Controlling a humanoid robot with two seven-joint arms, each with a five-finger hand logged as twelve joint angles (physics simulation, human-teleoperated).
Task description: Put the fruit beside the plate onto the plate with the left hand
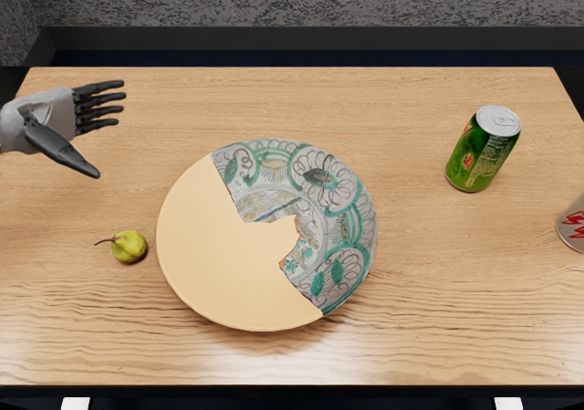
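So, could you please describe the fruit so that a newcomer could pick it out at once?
Find the big round plate mid-table, half beige, half green-patterned. Just off its left rim lies a small yellow-green pear with a stem, the only fruit there.

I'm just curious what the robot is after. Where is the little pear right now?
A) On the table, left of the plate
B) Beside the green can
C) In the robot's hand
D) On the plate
A: the pear lies on the table just left of the plate, while the left hand hovers open farther back, holding nothing.
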